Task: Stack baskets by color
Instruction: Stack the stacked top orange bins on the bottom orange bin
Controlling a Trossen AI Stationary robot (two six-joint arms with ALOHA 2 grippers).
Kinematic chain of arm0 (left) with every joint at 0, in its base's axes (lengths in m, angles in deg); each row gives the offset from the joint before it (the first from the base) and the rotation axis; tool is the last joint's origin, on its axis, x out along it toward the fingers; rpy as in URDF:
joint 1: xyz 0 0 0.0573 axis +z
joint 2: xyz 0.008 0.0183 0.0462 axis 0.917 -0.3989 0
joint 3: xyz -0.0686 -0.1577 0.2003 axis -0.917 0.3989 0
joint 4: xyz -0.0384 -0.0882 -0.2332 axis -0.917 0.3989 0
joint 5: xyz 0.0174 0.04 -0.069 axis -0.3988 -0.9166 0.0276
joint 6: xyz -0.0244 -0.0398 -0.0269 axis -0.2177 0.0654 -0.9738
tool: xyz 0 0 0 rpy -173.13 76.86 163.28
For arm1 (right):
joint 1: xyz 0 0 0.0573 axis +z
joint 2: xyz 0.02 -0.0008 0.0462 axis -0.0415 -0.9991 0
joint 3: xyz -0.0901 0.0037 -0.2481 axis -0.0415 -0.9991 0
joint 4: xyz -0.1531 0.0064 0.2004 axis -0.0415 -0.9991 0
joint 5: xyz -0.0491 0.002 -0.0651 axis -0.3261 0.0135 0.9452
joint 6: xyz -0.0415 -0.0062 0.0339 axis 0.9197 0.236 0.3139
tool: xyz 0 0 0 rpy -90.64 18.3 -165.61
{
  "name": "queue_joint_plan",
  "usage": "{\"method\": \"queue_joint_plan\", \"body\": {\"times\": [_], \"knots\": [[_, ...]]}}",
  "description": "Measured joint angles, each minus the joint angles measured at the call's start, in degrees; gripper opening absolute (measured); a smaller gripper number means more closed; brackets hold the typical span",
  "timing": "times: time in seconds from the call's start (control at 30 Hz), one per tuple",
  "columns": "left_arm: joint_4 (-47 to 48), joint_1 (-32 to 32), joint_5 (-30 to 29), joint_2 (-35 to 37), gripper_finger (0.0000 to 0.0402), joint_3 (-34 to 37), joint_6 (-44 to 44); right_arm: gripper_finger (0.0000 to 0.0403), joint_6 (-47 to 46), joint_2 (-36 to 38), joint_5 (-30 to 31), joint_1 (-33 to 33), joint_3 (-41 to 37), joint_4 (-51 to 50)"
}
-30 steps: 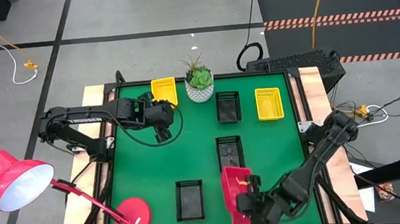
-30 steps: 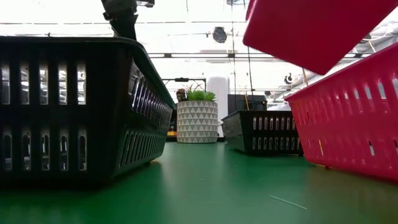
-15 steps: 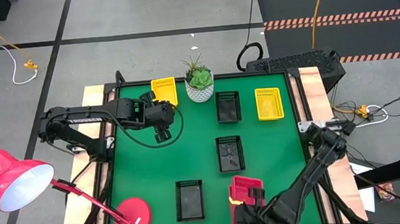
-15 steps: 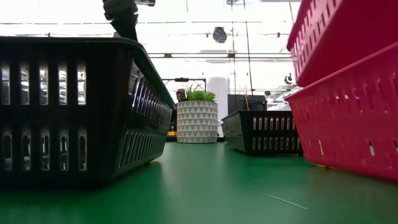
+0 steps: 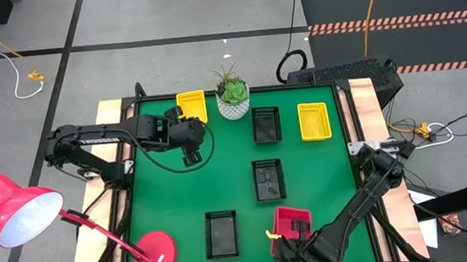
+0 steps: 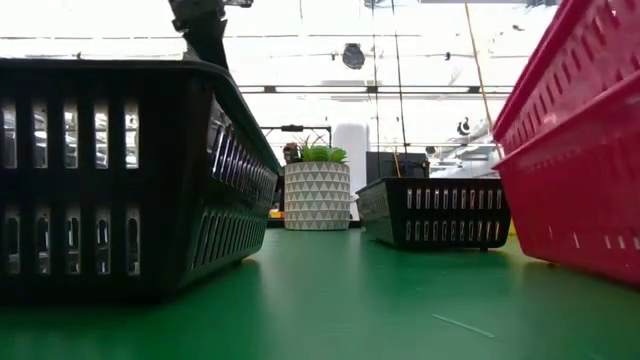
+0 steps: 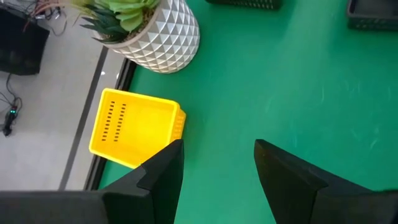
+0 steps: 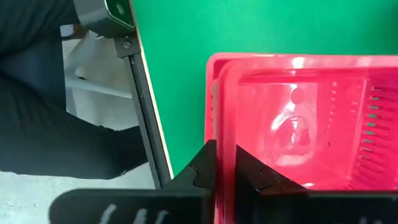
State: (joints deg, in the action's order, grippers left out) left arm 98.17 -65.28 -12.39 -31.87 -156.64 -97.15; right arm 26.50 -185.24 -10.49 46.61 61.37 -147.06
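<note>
Two red baskets [image 5: 292, 221] sit nested near the table's front right, and my right gripper [image 8: 226, 171] is shut on the inner one [image 8: 298, 124]. The outer one's rim [image 8: 209, 93] shows just beside it. In the low view the red pair [image 6: 580, 180] fills the picture's right. Three black baskets [image 5: 221, 234] [image 5: 268, 179] [image 5: 266, 124] rest on their bottoms on the green table. One yellow basket [image 5: 191, 105] lies at the far left and another [image 5: 314, 120] at the far right. My left gripper [image 5: 190, 158] hovers open over bare table near the far-left yellow basket [image 7: 134, 127]. My right gripper pinches the inner red basket's short end wall [image 8: 225, 134], the end toward the table's near edge. One finger [image 8: 255, 174] is inside the basket and the other [image 8: 204, 167] outside it. The fingers come from above, pointing steeply down. The basket sits nested in the other red basket.
A white ribbed pot with a succulent [image 5: 232, 97] stands at the far edge between the yellow and black baskets. A red lamp's round base [image 5: 155, 250] sits at the front left corner. The table's edge rail [image 8: 146, 118] runs close beside the red baskets.
My right gripper has gone down and toward the table's near edge with the red basket. That basket hung tilted above the other red one and has come down into it. My left gripper has kept still and open.
</note>
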Motion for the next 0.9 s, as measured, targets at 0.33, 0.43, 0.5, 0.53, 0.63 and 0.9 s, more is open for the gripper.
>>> {"method": "queue_joint_plan", "body": {"times": [0.33,0.43,0.5,0.53,0.63,0.9], "knots": [[-0.4,0.0,0.0,0.0,0.0198,0.0,-0.3,0.0122,-4.6,0.2,-0.8,-1.2,-0.8,-1.1],[-0.4,0.0,0.0,0.0,0.0198,0.0,-0.3,0.0148,-4.8,0.3,-1.0,-1.5,-0.8,-0.9],[-0.4,0.0,0.0,0.0,0.0198,0.0,-0.3,0.0161,-4.5,0.3,-1.0,-1.6,-0.8,-0.5],[-0.4,0.0,0.0,0.0,0.0198,0.0,-0.3,0.0165,-4.5,0.3,-0.9,-1.6,-0.8,-0.3],[-0.4,0.0,0.0,0.0,0.0198,0.0,-0.3,0.0172,-4.7,0.3,-0.3,-1.5,-0.8,-1.0],[-0.4,0.0,0.0,0.0,0.0198,0.0,-0.8,0.0158,-3.5,0.3,5.1,-2.2,-2.1,-5.0]]}}
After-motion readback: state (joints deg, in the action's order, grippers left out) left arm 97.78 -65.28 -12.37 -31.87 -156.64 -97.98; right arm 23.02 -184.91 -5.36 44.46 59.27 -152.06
